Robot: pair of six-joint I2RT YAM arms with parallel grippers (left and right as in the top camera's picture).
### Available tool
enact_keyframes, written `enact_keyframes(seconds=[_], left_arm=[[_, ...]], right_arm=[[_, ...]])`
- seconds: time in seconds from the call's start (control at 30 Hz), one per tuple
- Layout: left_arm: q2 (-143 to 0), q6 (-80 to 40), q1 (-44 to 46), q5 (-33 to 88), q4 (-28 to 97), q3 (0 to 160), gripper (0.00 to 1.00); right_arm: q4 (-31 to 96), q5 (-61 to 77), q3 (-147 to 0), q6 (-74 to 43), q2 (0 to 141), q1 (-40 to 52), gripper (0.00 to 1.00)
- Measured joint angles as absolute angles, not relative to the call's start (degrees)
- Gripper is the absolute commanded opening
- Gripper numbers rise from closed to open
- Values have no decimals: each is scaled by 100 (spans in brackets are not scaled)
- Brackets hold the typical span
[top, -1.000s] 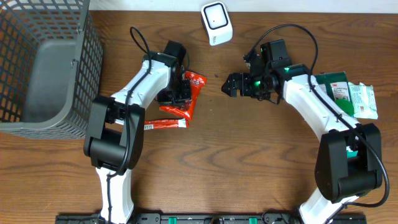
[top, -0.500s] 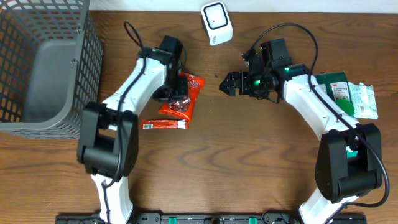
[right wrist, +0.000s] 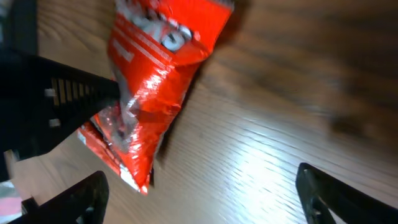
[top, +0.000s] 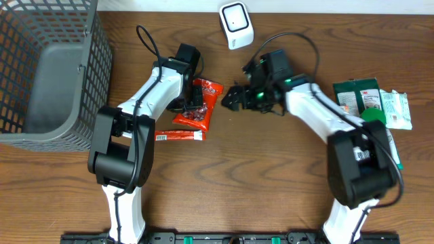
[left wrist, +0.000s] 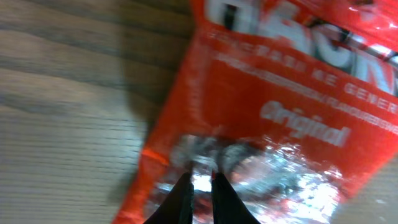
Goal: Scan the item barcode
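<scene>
Overhead: I have the left gripper (top: 192, 103) down on the red snack packet (top: 207, 91), which sits directly under its tips on the table (top: 271, 176). The right gripper (top: 232, 99) hovers near the packet's other side, apart from it. The scanner (top: 236, 25) stands beyond both grippers, well clear of the packet. I read this as the pick-up step, since nothing is presented to the scanner yet.

Left wrist: the jaws are clenched to a sliver, their tips on the crinkled clear film at one end of the packet (left wrist: 280, 93). I take that as a pinch on the film, and a thin one.

Right wrist: the jaws are spread wide with only bare wood between them, so this gripper holds nothing. The packet (right wrist: 161, 81) is ahead and off to one side, crumpled, with one end raised and a shadow beneath it. The dark body of the left gripper is touching it.

Next, I judge the packet must be lifted toward the scanner with its barcode face turned to the window. The right gripper could close in on the free edge to help turn it. I can't find the barcode in any view, so I'd check both faces. The film grip may slip.
</scene>
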State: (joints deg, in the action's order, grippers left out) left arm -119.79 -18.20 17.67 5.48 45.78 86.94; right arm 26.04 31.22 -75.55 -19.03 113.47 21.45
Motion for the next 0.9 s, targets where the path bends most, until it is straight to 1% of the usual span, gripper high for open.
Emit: enact_keyframes(seconds=[0.07,0.13,0.3,0.37,0.4,0.53,0.67,0.73,0.83,0.9], left_arm=[[-11985,-1820,1767,427,4578,8691,14],[-11992,-1820,1769,384,4578,8691,14],[-12016,-1820,1774,349,4567,8691,14],[-12022,-1820,1774,351,4563,8691,14],[-12022,-1820,1774,351,4563,8691,14],[-12022,-1820,1774,349,4560,8691,14],[-12022,-1820,1774,349,4558,8691,14],[-12022,-1820,1776,349,4558,8691,14],[-12022,-1820,1774,344,4560,8691,14],[-12022,-1817,1774,331,4563,8691,13]], right_arm=[[2399,3151,-7550,-1959,11528,2314,87],[2185,3159,-7546,-2018,11649,2458,81],[1756,3183,-7542,-2300,11769,2648,72],[1599,3197,-7540,-2486,11808,2655,64],[1522,3197,-7540,-2576,11832,2655,62],[1162,3199,-7540,-3033,11996,2655,62],[738,3310,-7559,-3336,12256,2709,67],[528,3341,-7566,-3415,12302,2759,68],[268,3358,-7568,-3463,12368,2871,68],[172,3308,-7568,-3496,12385,2947,64]])
